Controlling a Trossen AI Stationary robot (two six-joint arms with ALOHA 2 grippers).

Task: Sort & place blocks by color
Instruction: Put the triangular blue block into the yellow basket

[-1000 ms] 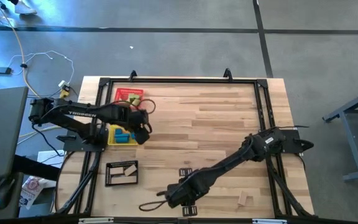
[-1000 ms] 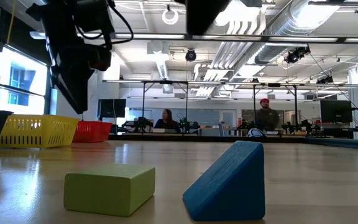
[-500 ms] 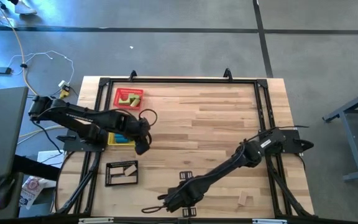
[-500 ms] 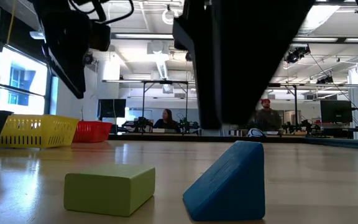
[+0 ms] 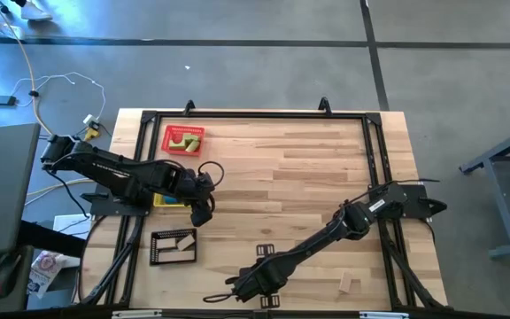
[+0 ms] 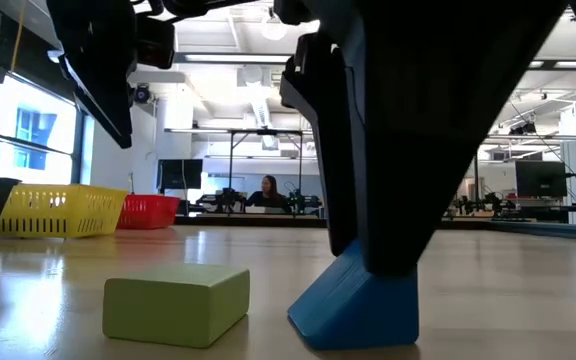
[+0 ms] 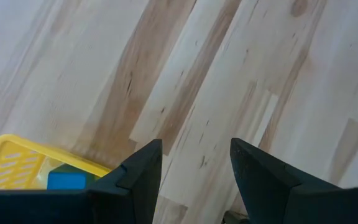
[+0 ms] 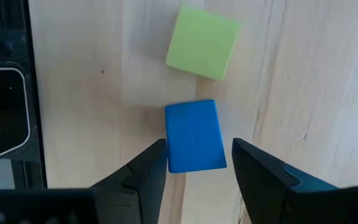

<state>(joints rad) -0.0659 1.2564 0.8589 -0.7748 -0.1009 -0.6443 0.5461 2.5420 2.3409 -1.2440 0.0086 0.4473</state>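
Right gripper (image 8: 193,168): fingers spread, I straddle the blue block (image 8: 193,135) near the table's front edge, gripping nothing.
Risk: closing off-centre probably knocks it into the green block (image 8: 203,43).
Left gripper (image 7: 194,168): fingers apart, empty, beside the yellow tray (image 7: 17,168).

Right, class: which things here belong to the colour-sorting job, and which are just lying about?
Part of the job:
- blue block, between the open fingers of the right tool
- green block
- tan block
- yellow tray, red tray, black tray
- left tool, open

Lying about:
- cables on the floor

My high view looks straight down; my low view sits at tabletop level, very near the right gripper (image 6: 393,240). It shares the blue block (image 6: 353,305) between those fingers with my right wrist view.
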